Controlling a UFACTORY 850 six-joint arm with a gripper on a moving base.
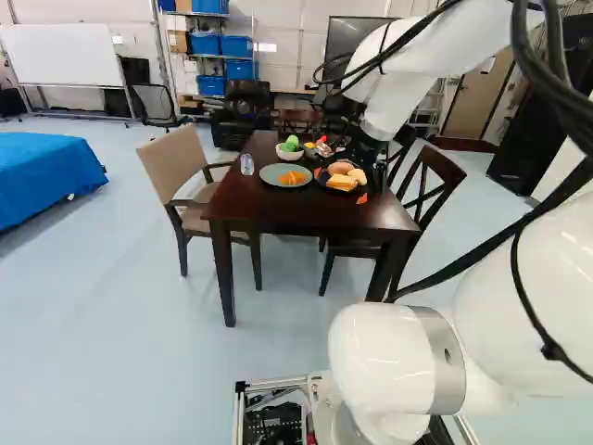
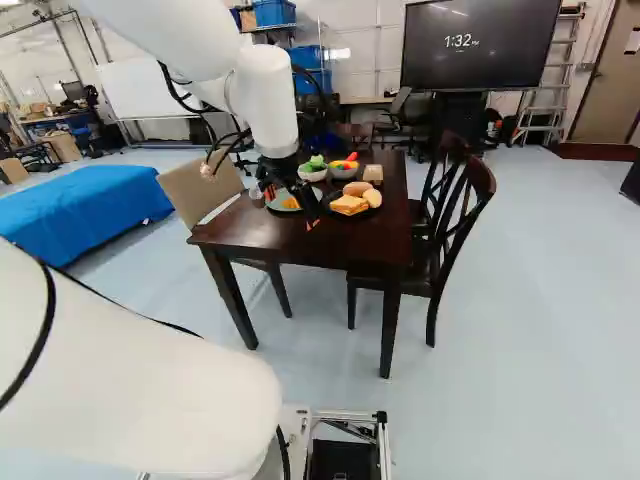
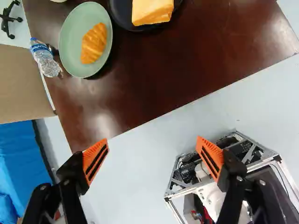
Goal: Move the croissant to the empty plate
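"The hand (image 2: 291, 207), black with two ribbed orange pads (image 3: 95, 160), hangs open above the dark brown wooden desk (image 3: 196, 60), on the base's side of the round, pale green plate (image 3: 70, 37)."

"How do its fingers stand?"

"Spread wide apart, at the end of the white robot arm (image 2: 268, 100). The green plate lies ahead of them in the wrist view."

"And the croissant?"

"The golden-orange, ridged croissant (image 3: 95, 43) lies on that green plate, within its rim."

"What flanks the plate?"

"On its left, seen from the base, a clear plastic bottle with a blue cap and label (image 3: 44, 59) stands just beside it. On its right, near it, sits a round black plate (image 3: 122, 16) bearing a thick yellow-orange slab of bread (image 3: 152, 10) and two rounded, tan pieces of food, too small to name with certainty."

"Beyond it?"

"A white bowl of green items (image 2: 313, 174) stands past the green plate, on the side away from the base. A grey bowl of red, yellow and green items (image 2: 345, 172) is past it too, farther to the right."

"The seating?"

"A tan upholstered chair (image 3: 21, 84) stands to the plate's left, past the bottle; a dark wooden chair with a crossed back (image 2: 452, 225) stands to its right, beyond the black plate."
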